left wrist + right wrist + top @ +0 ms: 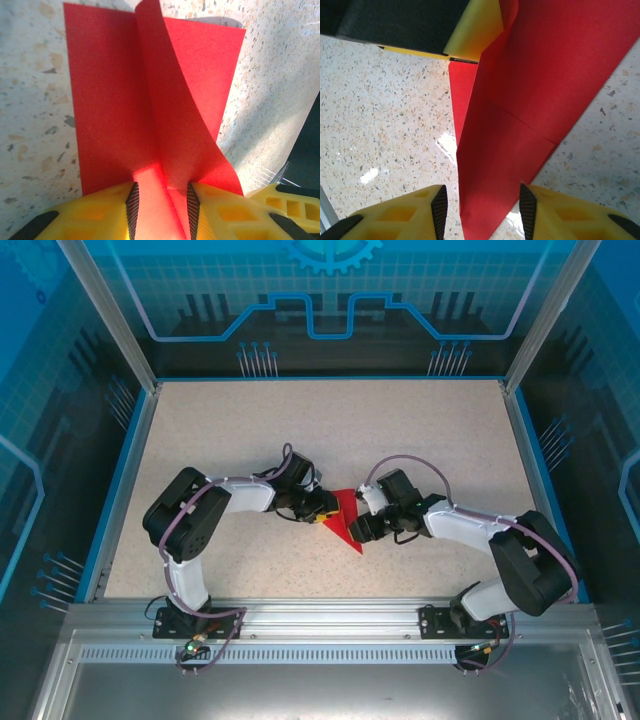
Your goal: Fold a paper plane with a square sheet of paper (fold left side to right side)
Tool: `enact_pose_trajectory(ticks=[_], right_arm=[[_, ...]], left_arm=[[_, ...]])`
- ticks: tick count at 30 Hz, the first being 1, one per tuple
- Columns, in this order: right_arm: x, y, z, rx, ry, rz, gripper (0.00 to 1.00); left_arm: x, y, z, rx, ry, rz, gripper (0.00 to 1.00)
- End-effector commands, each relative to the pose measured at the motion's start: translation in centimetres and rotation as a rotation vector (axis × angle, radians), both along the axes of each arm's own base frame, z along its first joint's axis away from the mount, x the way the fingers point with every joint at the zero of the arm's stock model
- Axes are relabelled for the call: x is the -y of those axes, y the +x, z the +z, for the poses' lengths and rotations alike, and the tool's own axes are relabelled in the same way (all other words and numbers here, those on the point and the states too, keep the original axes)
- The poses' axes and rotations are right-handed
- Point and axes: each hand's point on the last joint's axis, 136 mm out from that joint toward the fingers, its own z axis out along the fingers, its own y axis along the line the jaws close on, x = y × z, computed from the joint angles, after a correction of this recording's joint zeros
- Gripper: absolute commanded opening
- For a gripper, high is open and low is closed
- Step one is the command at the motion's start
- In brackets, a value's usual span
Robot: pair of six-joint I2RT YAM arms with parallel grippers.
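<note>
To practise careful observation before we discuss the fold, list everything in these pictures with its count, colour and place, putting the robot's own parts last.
paper sheet: one, bright red, partly folded with a flap raised, mid-table between the claws
table: one, speckled beige with a blue border, centre
enclosure walls: three, blue printed panels, around the table
metal rail: one, silver, near edge under the arm bases
left arm: one, black and white, left side
right arm: one, black and white, right side
left claw: one, yellow with black pads, pads apart with paper between
right claw: one, yellow with black pads, pads apart with paper between
</note>
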Motion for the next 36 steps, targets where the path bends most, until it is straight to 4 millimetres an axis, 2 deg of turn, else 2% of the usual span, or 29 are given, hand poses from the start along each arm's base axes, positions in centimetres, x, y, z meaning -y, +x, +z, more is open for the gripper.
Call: enact_pose_trajectory(ticks=[1,5,11,14,20,28,32,36], right_arm=[[-1.0,0.4,1.4,-0.014,0.062,0.002,0.46],[-2.7,1.2,2.8,-0.080,0.207,0.022,0.46],[-3.3,2.4,2.4,-0.101,0.205,0.017,0.46],[-3.3,2.9,1.8,-0.108,0.186,0.006,0.42],[-3.3,3.4,0.8,-0.131,0.166,-0.007,0.31],[-2.5,3.5,0.3,-0.158,0.168,-0.030,0.04],[-1.6,3.5,0.0,-0.175,0.174,-0.047,0.00],[-0.8,3.6,-0.7,-0.200,0.166,-0.067,0.00]], left_arm=[[0.0,-0.2,-0.9,-0.014,0.031,-0.010,0.34],[0.0,-0.2,-0.9,-0.012,0.030,-0.011,0.34],[0.0,-0.2,-0.8,-0.012,0.026,-0.012,0.34],[0.0,-0.2,-0.9,-0.012,0.028,-0.012,0.34],[0.0,-0.2,-0.9,-0.013,0.027,-0.014,0.34],[0.0,-0.2,-0.9,-0.014,0.030,-0.014,0.34],[0.0,-0.2,-0.9,-0.014,0.030,-0.014,0.34],[-0.1,-0.3,-1.0,-0.017,0.033,-0.013,0.34]])
